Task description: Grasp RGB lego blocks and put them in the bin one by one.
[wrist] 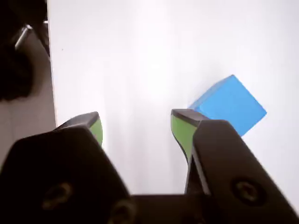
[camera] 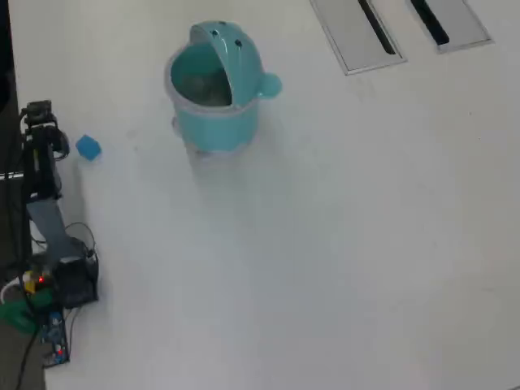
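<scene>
A small bright-blue plastic cube block (wrist: 230, 105) lies tilted on the white desk (camera: 341, 244), matte and clean-edged; in the wrist view it sits just beside the outer face of the right-hand green-padded finger, outside the gap; the black gripper (wrist: 135, 126) holds its jaws open with nothing between them; from overhead the blue block (camera: 88, 147) rests near the desk's left edge, close to the arm's gripper (camera: 41, 122); the round teal plastic bin (camera: 215, 122) with its domed hooded lid stands well apart, further right; two grey slotted panels (camera: 357, 32) lie at the top.
</scene>
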